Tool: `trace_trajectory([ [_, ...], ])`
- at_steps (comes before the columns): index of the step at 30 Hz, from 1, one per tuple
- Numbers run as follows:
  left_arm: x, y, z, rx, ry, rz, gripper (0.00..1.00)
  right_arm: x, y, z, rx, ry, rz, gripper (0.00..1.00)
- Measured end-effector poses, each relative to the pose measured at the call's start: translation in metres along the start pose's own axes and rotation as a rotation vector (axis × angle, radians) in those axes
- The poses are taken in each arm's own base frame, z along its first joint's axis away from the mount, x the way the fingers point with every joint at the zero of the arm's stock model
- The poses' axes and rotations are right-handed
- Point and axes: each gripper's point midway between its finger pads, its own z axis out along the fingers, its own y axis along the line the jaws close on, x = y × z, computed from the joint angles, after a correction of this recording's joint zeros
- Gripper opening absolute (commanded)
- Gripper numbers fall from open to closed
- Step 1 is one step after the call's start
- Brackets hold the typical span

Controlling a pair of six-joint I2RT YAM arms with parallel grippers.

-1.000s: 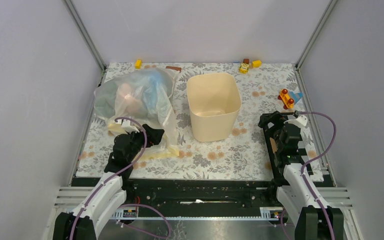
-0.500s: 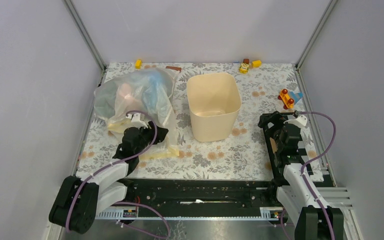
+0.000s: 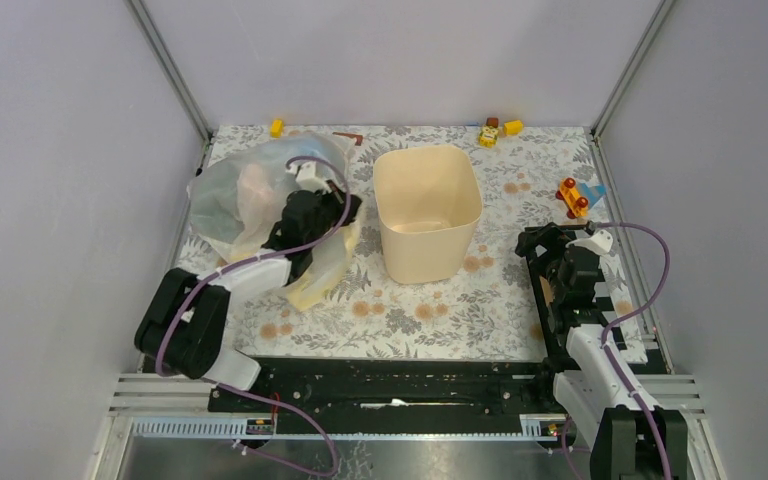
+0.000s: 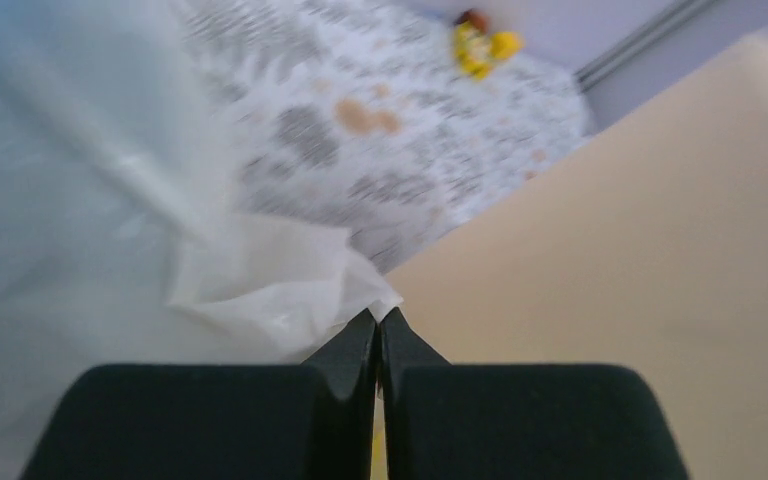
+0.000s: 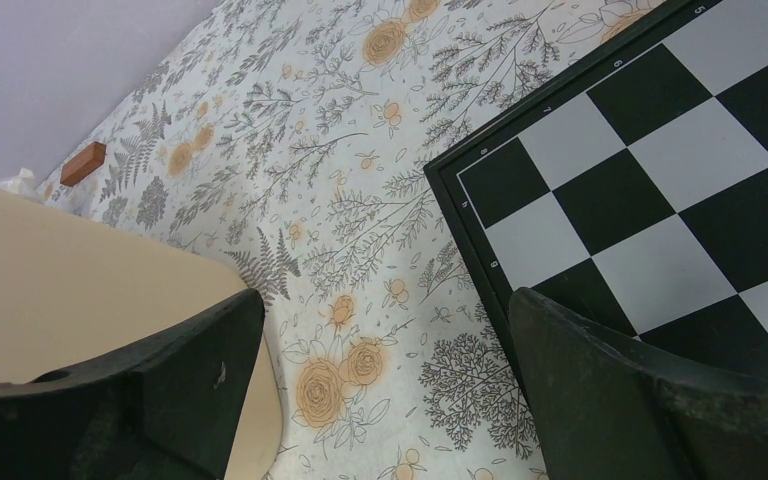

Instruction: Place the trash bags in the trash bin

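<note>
Left pincer (image 4: 378,322) has moved up and just clenched on a thin fold of the trash bags (image 3: 235,195), upper left, just left of the trash bin (image 3: 427,210) at centre. I judge lifting comes next. Right pincer (image 5: 385,300) stays released, lower right.

Floral-print cloth (image 3: 430,300) covers the table; along its far edge — a yellow block (image 3: 276,127), a brown block (image 5: 83,163), a yellow-and-brown toy cluster (image 3: 495,130); red-orange toy (image 3: 572,197) near the right edge; chessboard (image 5: 660,170) at near right.

One trash bin (image 3: 425,255), one chessboard (image 5: 680,160), one heap of trash bags (image 3: 235,195)
</note>
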Motion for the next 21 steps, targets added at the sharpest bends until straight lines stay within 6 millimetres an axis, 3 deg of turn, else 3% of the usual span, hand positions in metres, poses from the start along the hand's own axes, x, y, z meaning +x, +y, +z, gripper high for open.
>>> trace_trajectory([
  [2, -0.014, -0.038, 0.018, 0.069, -0.023, 0.016, 0.0, 0.0, 0.0, 0.0, 0.0, 0.0, 0.0, 1.0],
  [6, -0.024, -0.093, 0.029, 0.141, -0.048, 0.048, 0.02, 0.0, 0.0, 0.0, 0.0, 0.0, 0.0, 1.0],
  [9, -0.016, -0.115, 0.025, 0.167, -0.03, 0.06, 0.42, 0.0, 0.0, 0.0, 0.0, 0.0, 0.0, 1.0],
  [11, -0.009, -0.113, 0.022, 0.142, -0.004, 0.076, 0.59, 0.0, 0.0, 0.0, -0.001, 0.0, 0.0, 1.0],
  [15, -0.007, -0.091, 0.0, 0.021, 0.052, 0.101, 0.7, 0.002, 0.003, 0.0, -0.015, 0.011, 0.0, 1.0],
  [18, -0.024, -0.082, -0.03, -0.051, 0.03, 0.116, 0.73, 0.003, 0.004, -0.001, -0.022, 0.016, 0.0, 1.0],
  [21, -0.043, -0.069, -0.068, -0.104, -0.043, 0.107, 0.67, 0.003, 0.004, -0.001, -0.022, 0.016, 0.0, 1.0],
])
